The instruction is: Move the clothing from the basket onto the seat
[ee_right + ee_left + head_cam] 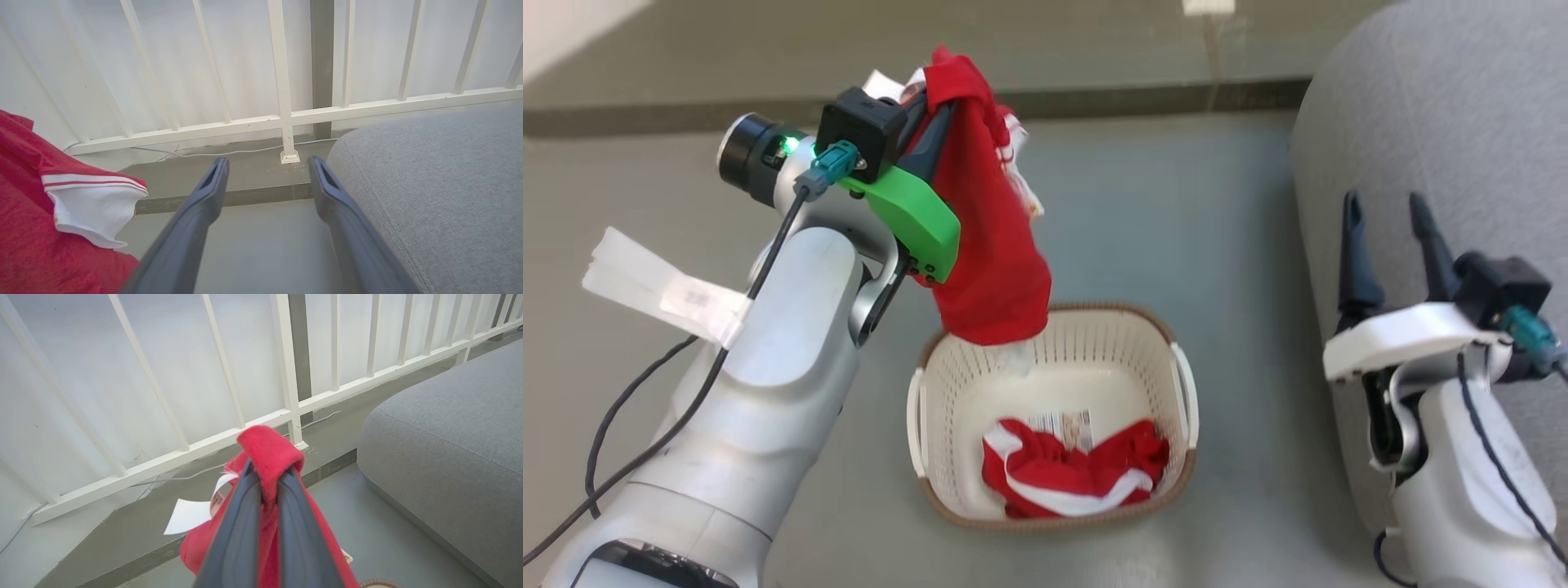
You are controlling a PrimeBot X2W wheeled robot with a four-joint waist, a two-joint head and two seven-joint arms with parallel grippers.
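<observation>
The left gripper (935, 102) is closed on the top fold of one red garment (992, 245), with the cloth bunched over the fingertips and a white label (188, 516) sticking out beside them. The garment hangs straight down from the grip, so its long axis is vertical. In the head view its lower end overlaps the far left rim of the basket (1127, 314); I cannot tell whether it touches the rim or hangs above it. The second garment (1070, 474), red with a white stripe, lies crumpled on the basket's floor towards the near side.

The right gripper (1384, 204) is open and empty, its fingers pointing up just beside the edge of the grey seat (1421, 106).

The relation that matters is sideways. The seat lies to the robot's right of the held garment, beyond the basket, with bare floor (1160, 204) between them. The left arm is the farther one from the seat, so it would probably have to carry the cloth across over the basket, high enough for the hanging end to pass the seat's rounded edge. The first piece looks lifted but not yet delivered. The right arm is nearer the seat, with the basket between the two arms.
</observation>
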